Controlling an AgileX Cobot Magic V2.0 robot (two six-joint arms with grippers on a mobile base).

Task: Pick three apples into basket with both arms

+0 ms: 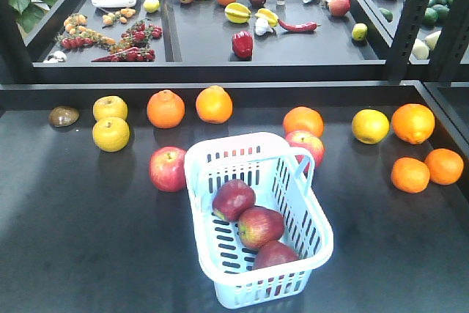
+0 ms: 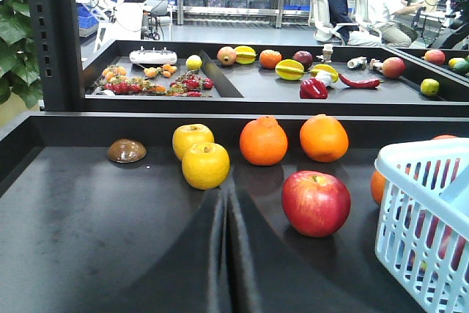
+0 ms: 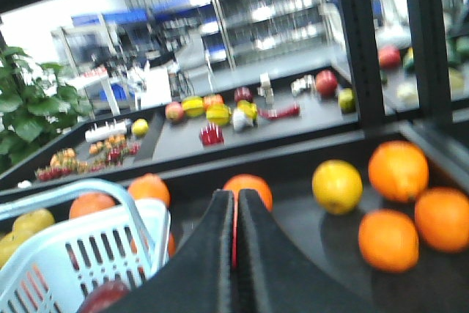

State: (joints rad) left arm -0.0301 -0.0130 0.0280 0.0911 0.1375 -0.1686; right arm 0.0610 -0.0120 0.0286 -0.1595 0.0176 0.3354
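Three deep-red apples (image 1: 254,223) lie in the pale-blue basket (image 1: 300,251), so the task looks complete. Left gripper (image 2: 229,210) and right gripper (image 3: 236,214) show closed, empty jaws.

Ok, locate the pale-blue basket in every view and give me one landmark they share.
Front view: basket lies bottom centre, three dark-red apples inside.
Left wrist view: basket at the right edge, cropped, behind the shut left hand.
Right wrist view: basket in the bottom-left corner, beside the shut right hand.
Shared landmark: the red pepper on the rear tray.
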